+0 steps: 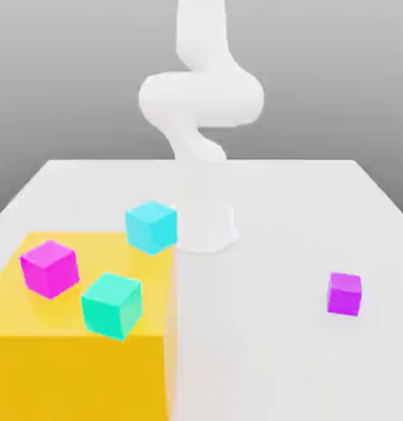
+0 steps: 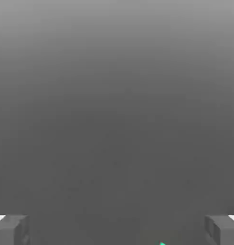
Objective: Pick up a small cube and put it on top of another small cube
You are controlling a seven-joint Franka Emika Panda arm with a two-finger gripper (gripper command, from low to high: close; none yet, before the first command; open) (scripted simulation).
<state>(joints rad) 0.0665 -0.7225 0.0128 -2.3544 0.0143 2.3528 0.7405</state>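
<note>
White tabletop carries a violet cube; a magenta cube is on the yellow block. The fingers are wide open, holding nothing.

Setting: a simulated robot test scene; no specific room type is identifiable. Indicators: a plain white robot arm mounted on a bare, pale worktop; a solid yellow block carrying plain coloured cubes; a featureless grey gradient as background.
</note>
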